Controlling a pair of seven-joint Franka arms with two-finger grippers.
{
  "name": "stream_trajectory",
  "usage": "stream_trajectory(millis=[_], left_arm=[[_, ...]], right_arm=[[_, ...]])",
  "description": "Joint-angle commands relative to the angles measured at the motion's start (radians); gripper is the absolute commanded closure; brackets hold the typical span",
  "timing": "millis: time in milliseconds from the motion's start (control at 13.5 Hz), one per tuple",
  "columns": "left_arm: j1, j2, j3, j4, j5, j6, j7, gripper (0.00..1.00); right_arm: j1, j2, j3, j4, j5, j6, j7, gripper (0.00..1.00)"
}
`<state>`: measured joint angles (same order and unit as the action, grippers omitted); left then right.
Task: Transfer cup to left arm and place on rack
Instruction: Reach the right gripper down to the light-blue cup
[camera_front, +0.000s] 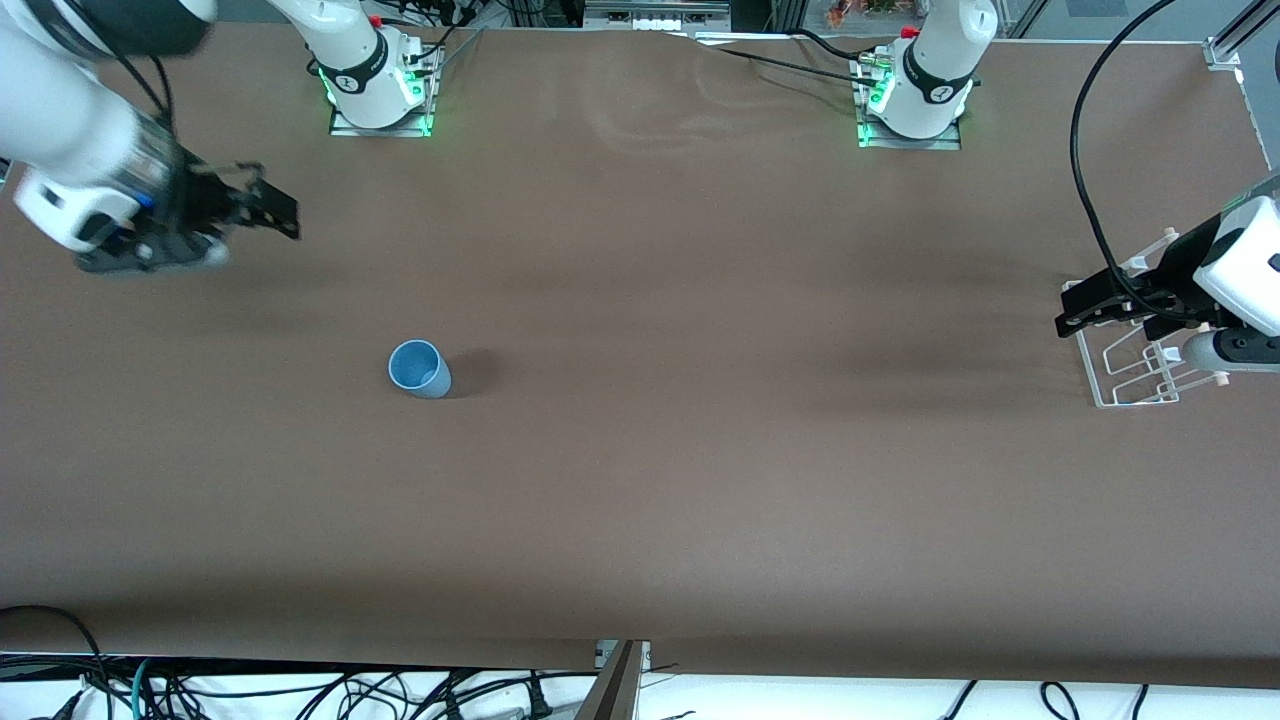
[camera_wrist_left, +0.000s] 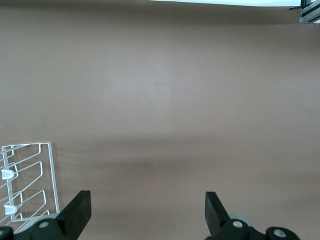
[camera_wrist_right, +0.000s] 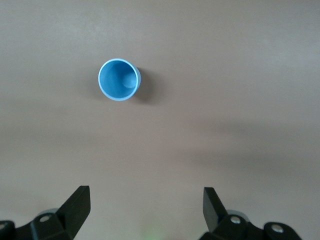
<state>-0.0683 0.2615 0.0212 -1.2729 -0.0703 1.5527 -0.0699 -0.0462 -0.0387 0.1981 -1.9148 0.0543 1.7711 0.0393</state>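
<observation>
The light-blue cup (camera_front: 419, 369) stands upright on the brown table, toward the right arm's end; the right wrist view shows it from above (camera_wrist_right: 119, 80). My right gripper (camera_front: 275, 205) is open and empty, up in the air over bare table, apart from the cup; its jaws (camera_wrist_right: 146, 189) stand wide. My left gripper (camera_front: 1063, 308) is open and empty over the edge of the white wire rack (camera_front: 1138, 401) at the left arm's end. The rack also shows in the left wrist view (camera_wrist_left: 54, 180), beside the gripper (camera_wrist_left: 147, 195). The left arm hides part of the rack.
The two arm bases (camera_front: 375, 85) (camera_front: 915, 100) stand along the table's edge farthest from the front camera. A long black cable (camera_front: 1085, 150) arches from the left wrist. Loose cables hang below the table's near edge (camera_front: 300, 695).
</observation>
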Motion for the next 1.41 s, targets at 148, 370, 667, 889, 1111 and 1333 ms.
stream_trajectory(millis=[148, 370, 667, 889, 1111, 1333], left_arm=[[-0.007, -0.013, 0.009, 0.014, 0.007, -0.013, 0.007, 0.00], [-0.033, -0.066, 0.009, -0.066, 0.012, -0.008, -0.002, 0.00], [-0.031, -0.145, 0.011, -0.201, 0.007, -0.002, 0.012, 0.00], [-0.030, -0.174, 0.009, -0.270, 0.007, -0.005, 0.013, 0.00], [-0.027, -0.186, 0.009, -0.315, 0.007, -0.005, 0.060, 0.00], [-0.022, -0.173, 0.009, -0.332, 0.007, -0.005, 0.145, 0.00]], right_arm=[[0.014, 0.077, 0.037, -0.081, 0.016, 0.154, 0.028, 0.00], [0.045, 0.219, 0.034, 0.043, 0.013, 0.205, 0.024, 0.00], [0.057, 0.485, 0.034, 0.302, -0.028, 0.203, 0.010, 0.00], [0.063, 0.571, 0.034, 0.362, -0.112, 0.212, 0.010, 0.00], [0.065, 0.603, 0.034, 0.353, -0.136, 0.260, 0.010, 0.00], [0.066, 0.603, 0.034, 0.309, -0.133, 0.257, 0.011, 0.00]])
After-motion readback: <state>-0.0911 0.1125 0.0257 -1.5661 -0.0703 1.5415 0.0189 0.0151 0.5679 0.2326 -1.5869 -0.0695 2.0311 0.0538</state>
